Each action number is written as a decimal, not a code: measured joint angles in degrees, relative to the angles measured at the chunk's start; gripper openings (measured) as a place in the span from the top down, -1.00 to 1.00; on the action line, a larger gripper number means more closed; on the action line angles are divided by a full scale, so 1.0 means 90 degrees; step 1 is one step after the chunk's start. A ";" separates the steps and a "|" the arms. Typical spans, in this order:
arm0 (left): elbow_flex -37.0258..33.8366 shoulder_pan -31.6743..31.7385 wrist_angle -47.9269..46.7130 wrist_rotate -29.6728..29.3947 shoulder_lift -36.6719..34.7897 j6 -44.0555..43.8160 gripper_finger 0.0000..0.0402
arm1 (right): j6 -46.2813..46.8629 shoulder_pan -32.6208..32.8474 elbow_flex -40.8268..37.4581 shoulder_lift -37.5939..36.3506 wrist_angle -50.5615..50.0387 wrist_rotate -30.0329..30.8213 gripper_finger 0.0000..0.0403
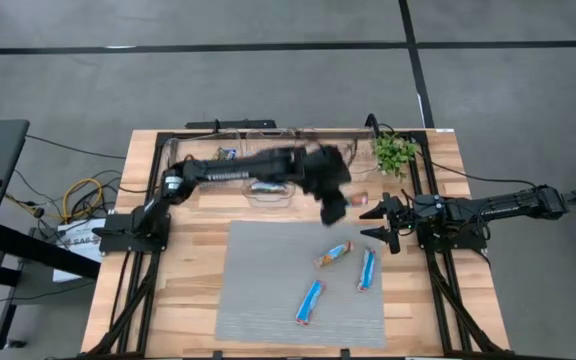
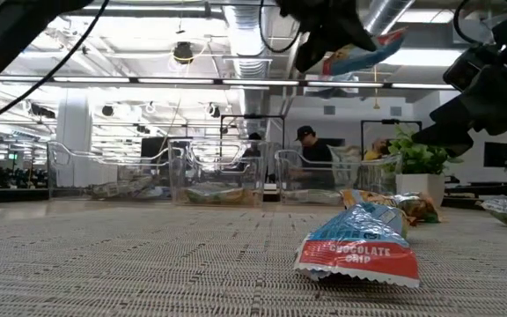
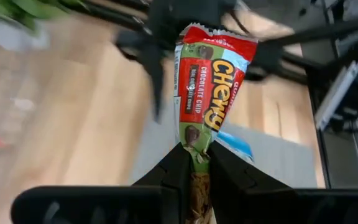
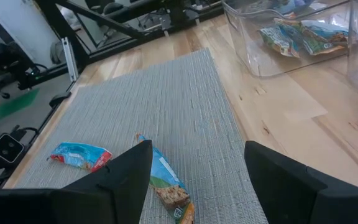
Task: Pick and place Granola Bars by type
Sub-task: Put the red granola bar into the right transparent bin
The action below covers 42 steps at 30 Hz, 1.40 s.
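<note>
My left gripper (image 1: 332, 208) hangs above the far edge of the grey mat (image 1: 268, 300), shut on a red-and-green granola bar (image 3: 211, 87). The low view shows that bar (image 2: 363, 51) high in the air. My right gripper (image 1: 380, 224) is open, low at the mat's far right corner, touching nothing. Three bars lie flat on the mat: an orange-red one (image 1: 333, 254) and two blue ones (image 1: 367, 268) (image 1: 310, 302). In the right wrist view, two bars (image 4: 79, 155) (image 4: 166, 183) lie beyond its open fingers (image 4: 199, 149). My left gripper pinches the bar between its two fingers at one narrow end of the wrapper (image 3: 197, 152). The rest of the bar sticks out past the fingertips, along the line of the fingers. It is lifted clear of the table.
Clear plastic bins (image 1: 268, 190) stand in a row along the table's far side, some with bars inside (image 4: 303, 37). A small green plant (image 1: 396, 152) sits at the far right corner. The black frame rails (image 1: 438, 290) border the mat. People show in the room beyond the table (image 2: 306, 145).
</note>
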 joint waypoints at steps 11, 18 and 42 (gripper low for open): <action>0.0370 0.1582 0.0025 0.0345 0.0000 0.0796 0.80 | 0.0000 0.0000 0.0000 0.0000 -0.0002 0.0000 -0.24; 0.0208 0.2245 0.0021 -0.0081 0.0004 0.1664 0.80 | 0.0000 0.0002 0.0000 0.0000 -0.0002 0.0000 -0.24; -0.0366 0.2382 0.0981 0.0396 0.0158 0.2360 0.09 | 0.0000 0.0001 0.0000 0.0002 -0.0002 0.0002 -0.24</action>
